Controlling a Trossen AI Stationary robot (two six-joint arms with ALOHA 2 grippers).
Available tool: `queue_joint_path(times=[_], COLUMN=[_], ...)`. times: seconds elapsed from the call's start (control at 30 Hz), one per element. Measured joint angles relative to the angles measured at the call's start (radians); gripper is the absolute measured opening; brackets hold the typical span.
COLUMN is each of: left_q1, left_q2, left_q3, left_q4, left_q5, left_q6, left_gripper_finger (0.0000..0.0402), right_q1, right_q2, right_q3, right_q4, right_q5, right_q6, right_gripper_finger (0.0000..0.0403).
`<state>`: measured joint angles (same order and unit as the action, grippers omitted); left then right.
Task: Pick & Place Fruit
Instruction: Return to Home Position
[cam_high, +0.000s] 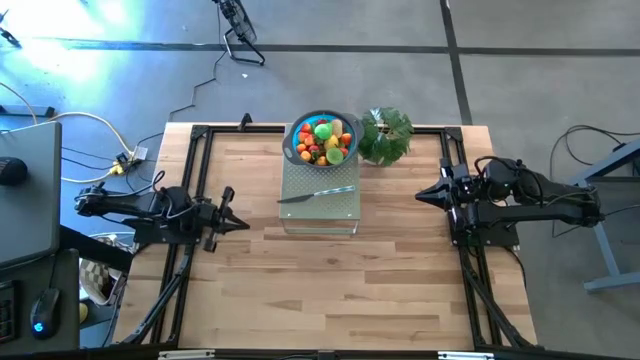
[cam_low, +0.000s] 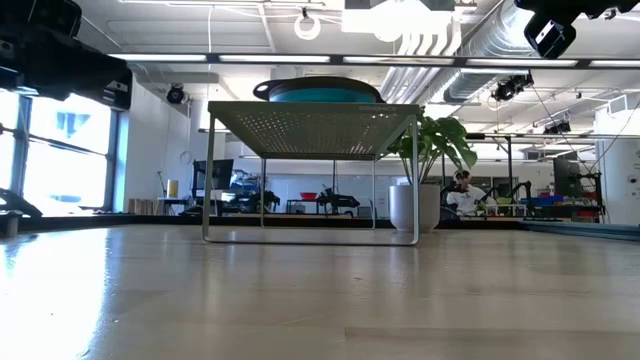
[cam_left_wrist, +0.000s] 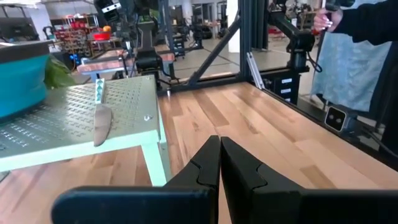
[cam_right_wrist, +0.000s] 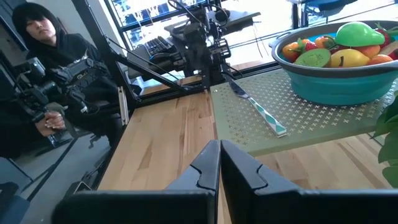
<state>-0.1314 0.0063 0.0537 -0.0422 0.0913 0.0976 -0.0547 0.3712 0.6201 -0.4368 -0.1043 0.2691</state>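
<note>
The fruit (cam_high: 323, 141) (cam_right_wrist: 339, 46), small red, orange, yellow and green pieces, lies heaped in a blue bowl (cam_high: 292, 141) (cam_right_wrist: 348, 84). The bowl stands on the far end of a pale green perforated stand (cam_high: 320, 208) (cam_left_wrist: 74, 124) at the table's far middle. My left gripper (cam_high: 243, 224) (cam_left_wrist: 220, 155) is shut at the table's left, pointing at the stand, with nothing in it. My right gripper (cam_high: 421, 196) (cam_right_wrist: 220, 158) is shut at the table's right, facing the stand, also touching nothing.
A slim knife (cam_high: 318, 194) (cam_left_wrist: 101, 118) (cam_right_wrist: 258, 109) lies on the stand near the bowl. A leafy green plant (cam_high: 385, 135) stands right of the bowl. Bare wooden table (cam_high: 330, 290) stretches toward the near edge. A person (cam_right_wrist: 56, 81) sits beyond the table's near edge.
</note>
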Motion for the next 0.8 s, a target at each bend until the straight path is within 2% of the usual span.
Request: queue_joint_path(times=[0.37, 0.63, 0.8], left_q1=[0.000, 0.000, 0.000], left_q2=[0.000, 0.000, 0.000], left_q3=[-0.007, -0.007, -0.009], left_q4=[-0.003, -0.017, -0.021], left_q5=[-0.001, -0.028, -0.069], left_q6=[0.027, 0.029, 0.029], left_gripper_finger=[0.0008, 0.0008, 0.0008], right_q1=[0.000, 0.000, 0.000], right_q2=[-0.037, -0.263, -0.363], right_q3=[0.000, 0.002, 0.003], right_q4=[0.000, -0.044, -0.071], right_q5=[0.002, 0.097, 0.105], right_q6=[-0.001, -0.006, -0.008], right_gripper_finger=[0.0006, 0.0006, 0.0006])
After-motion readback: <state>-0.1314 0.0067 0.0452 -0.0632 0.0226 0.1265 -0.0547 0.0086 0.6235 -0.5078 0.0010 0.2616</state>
